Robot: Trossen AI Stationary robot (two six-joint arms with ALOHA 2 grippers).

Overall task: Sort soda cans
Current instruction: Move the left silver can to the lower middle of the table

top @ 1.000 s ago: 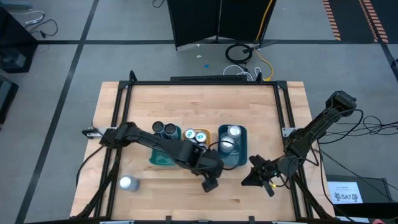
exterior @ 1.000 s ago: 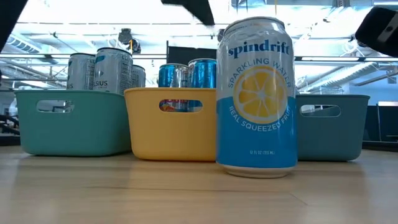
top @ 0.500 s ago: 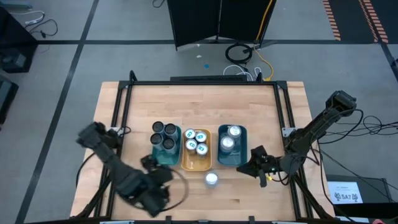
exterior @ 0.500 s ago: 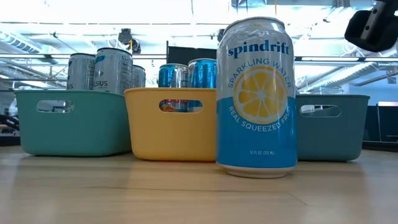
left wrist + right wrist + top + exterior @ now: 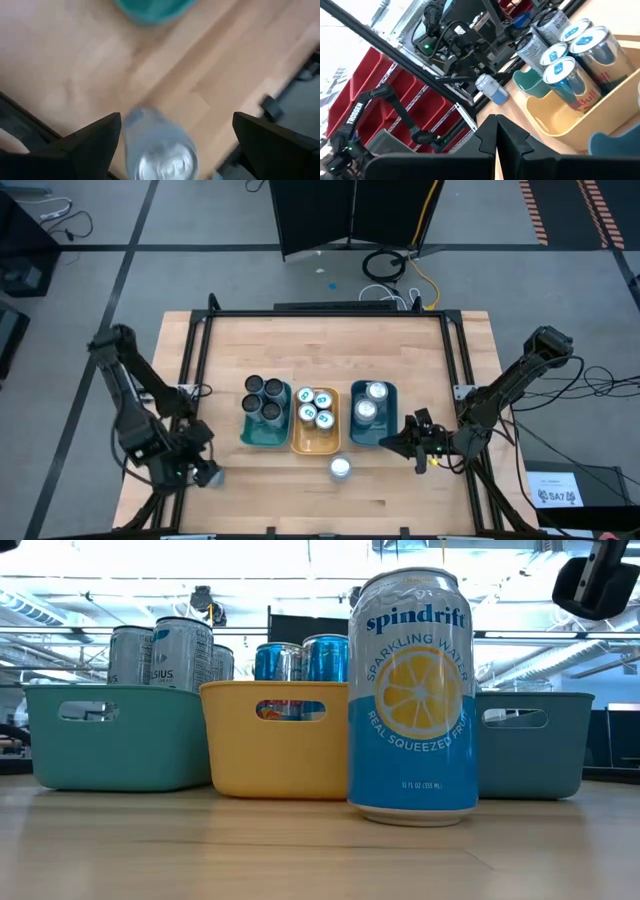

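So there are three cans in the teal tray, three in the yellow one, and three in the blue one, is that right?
Not quite: the blue tray holds two cans, not three, as the high view shows. The teal tray and the yellow tray each hold four.

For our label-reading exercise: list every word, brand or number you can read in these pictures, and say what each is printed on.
"spindrift SPARKLING WATER REAL SQUEEZED FRUIT": blue lemon can standing in front of the bins.
"SIUS" (partly hidden): silver can in the teal bin.
"Bull": blue can in the yellow bin.
"THOSSEN" or similar: the far arm.
Small print low on the lemon can: unreadable.
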